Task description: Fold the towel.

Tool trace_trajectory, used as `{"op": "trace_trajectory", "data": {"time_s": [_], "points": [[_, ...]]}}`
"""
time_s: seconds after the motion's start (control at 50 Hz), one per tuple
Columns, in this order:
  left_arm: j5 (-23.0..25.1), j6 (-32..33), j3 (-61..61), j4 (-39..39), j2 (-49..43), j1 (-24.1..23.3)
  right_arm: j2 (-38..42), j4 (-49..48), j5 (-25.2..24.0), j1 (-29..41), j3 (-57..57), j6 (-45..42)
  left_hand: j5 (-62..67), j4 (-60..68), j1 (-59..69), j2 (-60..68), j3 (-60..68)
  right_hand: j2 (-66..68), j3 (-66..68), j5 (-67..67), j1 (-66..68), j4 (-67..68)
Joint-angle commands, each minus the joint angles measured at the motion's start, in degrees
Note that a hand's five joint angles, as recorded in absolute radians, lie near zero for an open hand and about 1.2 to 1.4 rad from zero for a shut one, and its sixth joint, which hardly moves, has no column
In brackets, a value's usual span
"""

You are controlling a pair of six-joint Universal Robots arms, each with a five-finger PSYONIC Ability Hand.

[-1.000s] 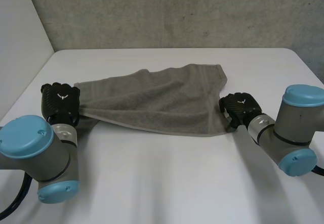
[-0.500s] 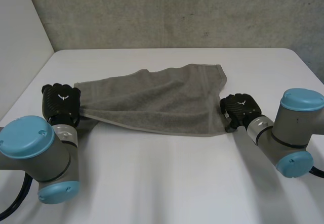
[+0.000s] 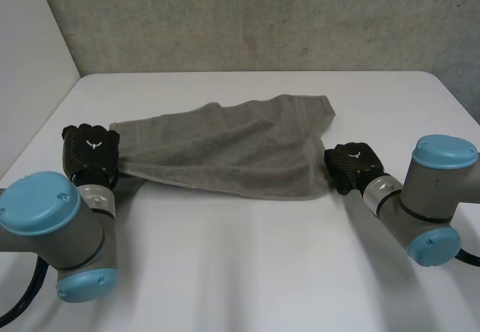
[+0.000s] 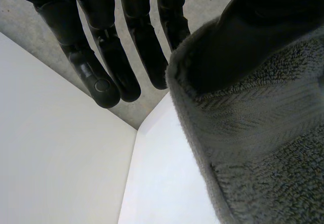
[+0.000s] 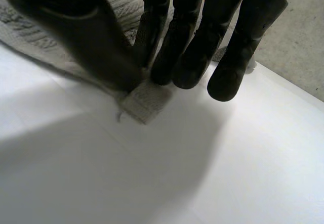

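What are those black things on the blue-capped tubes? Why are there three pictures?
It is a robot with two arms, each ending in a black hand. The wide picture looks down from between the arms; the other two come from cameras on the wrists. A rumpled grey terry towel lies on the white table. The right hand pinches one towel corner between its fingers and thumb. The left hand is at the towel's other end, with cloth lying over part of it.

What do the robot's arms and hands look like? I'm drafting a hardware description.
The left arm and right arm are stout grey cylinders with rounded light-blue caps. The left hand and right hand are black, ribbed, each with a small white emblem.
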Motion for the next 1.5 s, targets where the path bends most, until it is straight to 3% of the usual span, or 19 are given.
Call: {"op": "trace_trajectory", "data": {"time_s": [0.02, 0.24, 0.38, 0.6, 0.72, 0.92, 1.14, 1.16, 1.18, 1.2, 1.26, 1.38, 1.5], "points": [[0.00, 0.00, 0.00, 0.02, 0.08, -0.09, -0.12, 0.34, 0.00, -0.02, -0.25, 1.12, -19.41, -9.17, -9.22, -9.22, -8.97, 4.19, 3.87, 4.71, 3.14, 3.41], [0.00, 0.00, -0.09, 0.02, 0.08, -0.18, -1.08, 0.86, -0.35, -0.46, -0.43, 5.08, -19.41, -9.17, -9.22, -9.22, -8.97, 4.19, 3.87, 4.71, 3.14, 3.41], [-0.09, 0.00, -0.18, -0.16, 0.87, -0.35, -5.48, 2.09, -3.61, -0.81, -0.07, 10.71, -21.25, -11.01, -11.06, -11.06, -10.81, 4.19, 3.87, 4.71, 3.14, 3.41], [-0.18, 0.00, -2.02, -0.86, 6.22, -5.18, -13.47, 11.94, -7.91, -2.40, 0.37, 13.35, -21.60, -11.35, -11.40, -11.41, -11.16, 4.19, 3.87, 4.71, 3.14, 3.41], [-0.18, 0.00, -4.30, -1.21, 11.24, -8.17, -16.55, 18.62, -10.28, -8.46, 1.51, 7.72, -21.60, -11.35, -11.40, -11.41, -11.16, 4.19, 3.87, 4.71, 3.14, 3.41], [-0.18, -0.26, -9.32, -3.24, 15.11, -11.69, -20.15, 28.54, -11.08, -17.59, 6.16, -10.28, -21.60, -11.35, -11.40, -11.41, -11.16, 4.19, 3.87, 4.71, 3.14, 3.41], [0.26, -0.53, -8.62, -2.62, 13.09, -11.87, -17.36, 23.29, -12.13, -15.33, 8.54, -11.70, -21.60, -11.35, -11.40, -11.41, -11.16, 4.19, 3.87, 4.71, 3.14, 3.41], [0.26, -0.53, -8.36, -2.62, 12.40, -11.87, -15.86, 21.88, -12.13, -14.10, 8.71, -11.70, -21.60, -11.35, -11.40, -11.41, -11.16, -7.41, -7.73, -6.89, -8.46, -8.18], [0.26, -0.53, -8.35, -2.62, 12.39, -11.87, -15.85, 21.87, -12.13, -14.08, 8.71, -11.70, -21.60, -11.35, -11.40, -11.41, -11.16, -7.53, -7.85, -7.00, -8.58, -8.30], [0.26, -0.53, -8.09, -2.62, 11.87, -11.78, -14.89, 20.48, -12.13, -13.48, 9.06, -11.70, -21.60, -11.35, -11.40, -11.41, -11.16, -17.85, -18.17, -17.33, -18.90, -18.63], [0.26, -0.53, -7.65, -2.62, 11.34, -11.60, -14.79, 18.62, -12.13, -13.12, 10.55, -11.79, -21.76, -11.52, -11.57, -11.58, -11.33, -29.85, -30.17, -29.33, -30.90, -30.63], [0.26, -0.53, -7.39, -2.62, 11.16, -10.99, -19.26, 18.00, -13.35, -12.85, 14.50, -12.58, -20.59, -10.35, -10.40, -10.40, -10.15, -47.85, -48.17, -47.33, -48.90, -48.62], [1.40, -0.53, -4.41, -2.62, 10.20, -10.37, -21.56, 17.30, -16.88, -12.68, 18.73, -12.23, -18.57, -8.33, -8.38, -8.38, -8.13, -55.13, -55.45, -54.61, -56.18, -55.91]]}}
